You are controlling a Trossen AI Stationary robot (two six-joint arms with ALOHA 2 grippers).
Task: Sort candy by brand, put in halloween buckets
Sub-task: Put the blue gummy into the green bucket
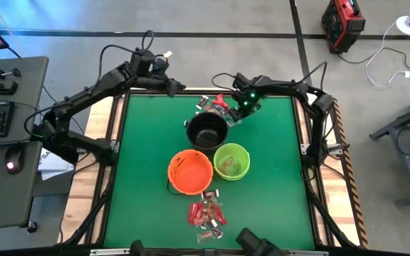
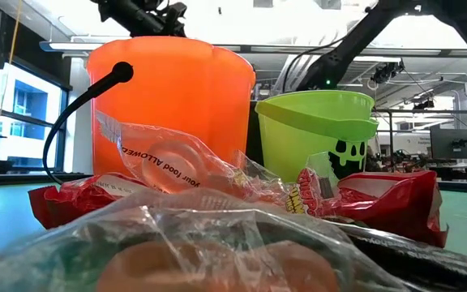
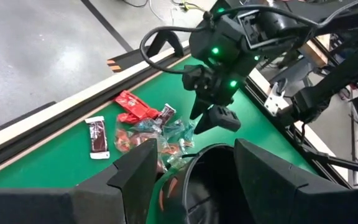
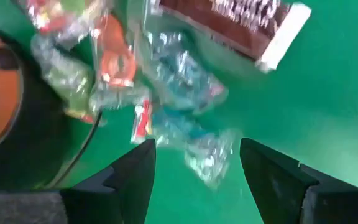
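Surface: green table (image 1: 141, 142), buckets mid-table.
Candy: pile (image 1: 216, 104) at far edge behind black bucket (image 1: 207, 130); another (image 1: 206, 215) at near edge.
Right gripper (image 1: 235, 114): spread wide, empty, over far pile.
Left gripper (image 1: 171, 87): agape, empty, far edge.
Obstacles: orange bucket (image 1: 190, 171), green bucket (image 1: 231, 161) side by side.

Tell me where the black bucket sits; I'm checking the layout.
In the high view the black bucket stands mid-table, just behind the orange bucket and the green bucket, with a candy pile at its far side.

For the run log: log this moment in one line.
right gripper: open, over candy beside black bucket | left gripper: open, waiting, far edge
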